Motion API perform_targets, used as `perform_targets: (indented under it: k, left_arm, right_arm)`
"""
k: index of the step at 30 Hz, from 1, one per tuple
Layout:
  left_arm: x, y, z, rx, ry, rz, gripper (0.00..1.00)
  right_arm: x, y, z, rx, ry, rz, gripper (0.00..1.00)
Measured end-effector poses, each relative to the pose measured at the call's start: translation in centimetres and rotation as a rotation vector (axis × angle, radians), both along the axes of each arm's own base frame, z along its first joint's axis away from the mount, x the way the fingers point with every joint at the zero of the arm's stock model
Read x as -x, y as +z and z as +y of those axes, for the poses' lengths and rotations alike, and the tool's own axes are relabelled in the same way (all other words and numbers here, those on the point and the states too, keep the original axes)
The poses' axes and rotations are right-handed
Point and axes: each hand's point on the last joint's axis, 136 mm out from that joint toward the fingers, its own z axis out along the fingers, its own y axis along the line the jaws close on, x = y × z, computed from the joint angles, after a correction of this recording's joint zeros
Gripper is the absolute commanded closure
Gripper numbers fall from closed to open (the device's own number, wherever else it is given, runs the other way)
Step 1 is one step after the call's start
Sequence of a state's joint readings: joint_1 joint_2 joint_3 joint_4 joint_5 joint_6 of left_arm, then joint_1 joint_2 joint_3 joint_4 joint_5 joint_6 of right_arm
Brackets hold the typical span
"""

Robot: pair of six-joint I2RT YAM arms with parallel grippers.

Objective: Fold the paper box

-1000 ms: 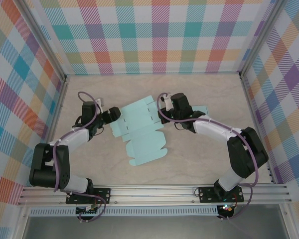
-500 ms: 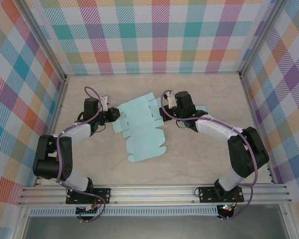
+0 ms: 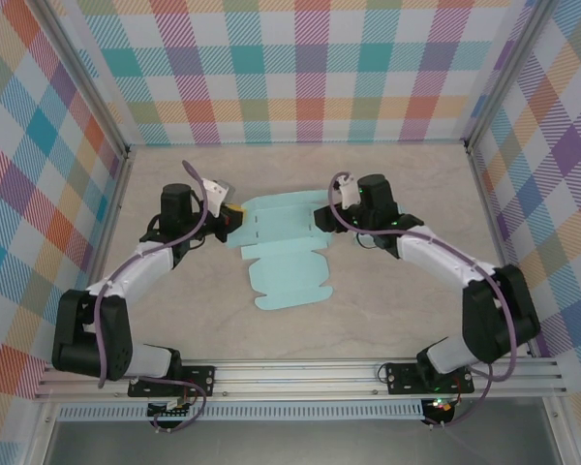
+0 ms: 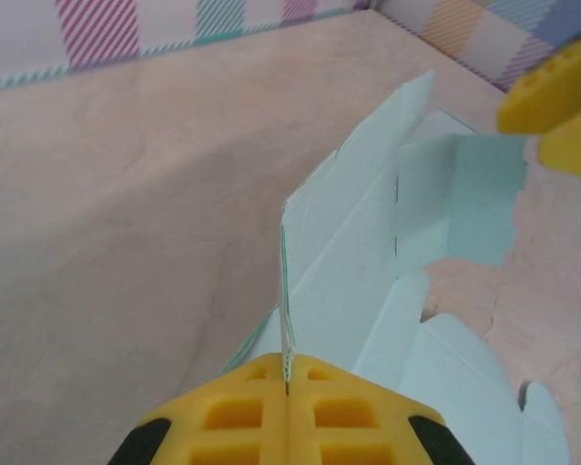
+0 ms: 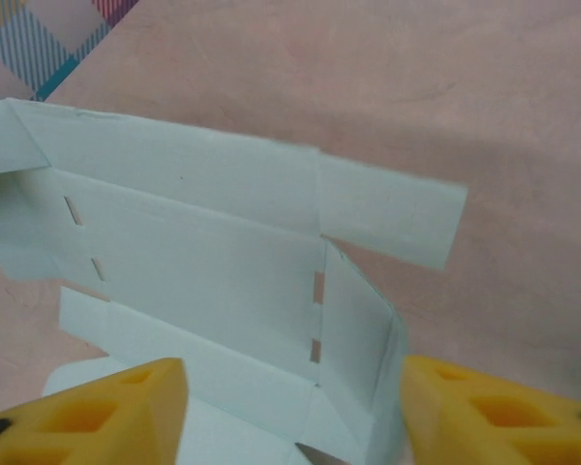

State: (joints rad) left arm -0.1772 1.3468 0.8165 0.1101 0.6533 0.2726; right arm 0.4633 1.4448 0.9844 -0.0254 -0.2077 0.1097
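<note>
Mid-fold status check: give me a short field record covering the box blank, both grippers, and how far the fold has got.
object: pale blue die-cut paper box blank, mostly flat on the wood-grain table
left gripper: shut, pinching the blank's left edge
right gripper: open, fingers either side of a partly raised flap at the blank's right end, not clamping
fold state: early; no box walls formed yet

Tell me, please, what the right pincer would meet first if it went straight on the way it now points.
Probably the partly folded pale blue paper box: the open right pincer points at its upturned side flap, which stands just ahead between the fingers, though depth is hard to judge.
</note>
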Motion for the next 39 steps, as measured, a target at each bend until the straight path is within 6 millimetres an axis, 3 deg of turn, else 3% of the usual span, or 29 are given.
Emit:
perform_targets:
  k: [3, 6, 12, 17, 20, 29, 33, 37, 39]
  left_arm:
    - [1.4, 2.0, -0.7, -0.041, -0.069, -0.11, 1.0]
    - [2.5, 3.2, -1.0, -0.072, -0.116, -0.182, 1.0]
    - [4.3, 3.6, -1.9, -0.117, -0.195, -0.236, 1.0]
    - [5.5, 3.0, -2.6, -0.138, -0.253, -0.233, 1.0]
    - [5.9, 2.8, -2.6, -0.145, -0.267, -0.227, 1.0]
    - [6.3, 2.7, -2.7, -0.144, -0.287, -0.225, 1.0]
    - [6.5, 2.9, -2.7, -0.142, -0.289, -0.229, 1.0]
    - [6.6, 3.4, -2.7, -0.14, -0.287, -0.245, 1.0]
    - [6.7, 3.6, -2.6, -0.141, -0.286, -0.25, 1.0]
  right_arm:
    - [0.8, 2.7, -0.8, 0.009, 0.036, -0.085, 0.18]
    - [1.9, 4.4, -0.7, 0.037, 0.115, -0.16, 0.15]
    - [3.4, 5.1, 0.1, 0.112, 0.281, -0.221, 0.12]
    - [2.9, 6.1, 1.0, 0.166, 0.377, -0.242, 0.12]
    - [2.6, 5.6, 1.6, 0.186, 0.434, -0.219, 0.14]
    - [4.0, 1.4, 2.0, 0.213, 0.539, -0.069, 0.2]
    - [3.9, 0.3, 1.9, 0.231, 0.542, -0.039, 0.36]
    - [3.7, -0.9, 1.7, 0.255, 0.54, -0.013, 0.65]
    - [3.6, -1.1, 1.6, 0.266, 0.539, -0.013, 0.88]
